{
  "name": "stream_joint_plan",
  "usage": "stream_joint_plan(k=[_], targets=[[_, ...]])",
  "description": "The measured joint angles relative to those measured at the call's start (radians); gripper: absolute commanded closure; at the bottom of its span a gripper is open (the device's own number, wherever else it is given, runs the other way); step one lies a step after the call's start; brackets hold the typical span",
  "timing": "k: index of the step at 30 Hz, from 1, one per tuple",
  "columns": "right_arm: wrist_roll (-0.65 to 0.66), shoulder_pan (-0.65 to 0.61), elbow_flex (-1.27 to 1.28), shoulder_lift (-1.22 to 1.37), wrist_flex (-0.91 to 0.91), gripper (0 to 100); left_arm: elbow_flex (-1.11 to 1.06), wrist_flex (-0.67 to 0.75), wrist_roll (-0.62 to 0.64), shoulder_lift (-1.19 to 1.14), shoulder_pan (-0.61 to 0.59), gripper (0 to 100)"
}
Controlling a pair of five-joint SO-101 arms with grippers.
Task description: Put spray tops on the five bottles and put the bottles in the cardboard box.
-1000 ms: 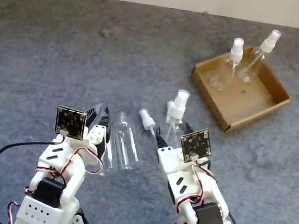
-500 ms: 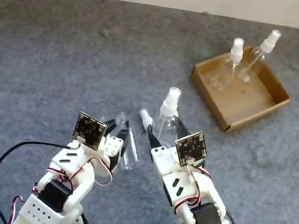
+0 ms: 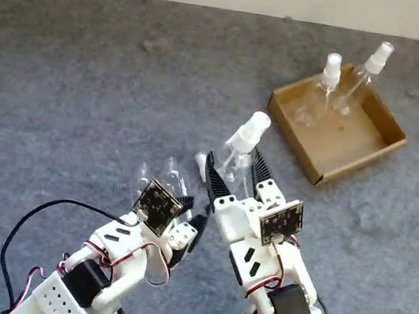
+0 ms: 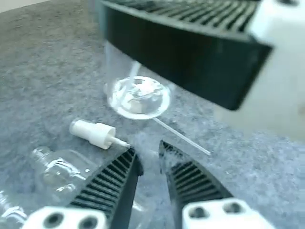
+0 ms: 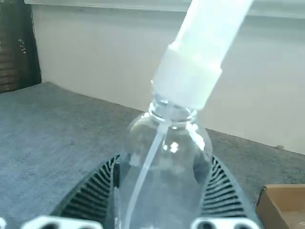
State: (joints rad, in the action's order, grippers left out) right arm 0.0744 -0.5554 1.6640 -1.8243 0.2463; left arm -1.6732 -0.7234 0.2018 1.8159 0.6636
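Two capped bottles [image 3: 326, 76] in cardboard box [image 3: 347, 142], beyond right gripper [image 3: 234, 161]. It's clamped on third bottle [image 5: 164, 157] (top on, tilted): boxing step, likely. Next: carry over box, set upright, release. Empty left gripper [image 4: 147, 150] narrowly parted, loose spray top [image 4: 93, 132] just ahead.

The held bottle [image 5: 162, 162], its spray top [image 5: 205, 52] and the cardboard box [image 5: 281, 207] run past the right wrist view's edges, and low in the high view the left arm [image 3: 109, 244] covers part of a lying bottle [image 3: 171, 174].
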Motion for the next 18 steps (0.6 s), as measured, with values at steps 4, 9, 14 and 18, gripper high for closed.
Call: stream_joint_plan(k=[4, 9, 14, 18], targets=[[0.000, -0.084, 0.000, 0.000, -0.002, 91.1, 0.000, 0.000, 0.000, 0.000, 0.051, 100], [0.002, -0.160, -0.008, 0.000, -0.002, 91.3, 0.000, 0.000, 0.000, 0.000, 0.075, 100], [0.002, -0.206, -0.032, 0.000, -0.002, 91.3, 0.000, 0.000, 0.003, 0.000, 0.078, 100], [0.002, -0.212, -0.052, 0.000, 0.054, 91.3, 0.000, 0.000, 0.006, 0.000, 0.044, 100]])
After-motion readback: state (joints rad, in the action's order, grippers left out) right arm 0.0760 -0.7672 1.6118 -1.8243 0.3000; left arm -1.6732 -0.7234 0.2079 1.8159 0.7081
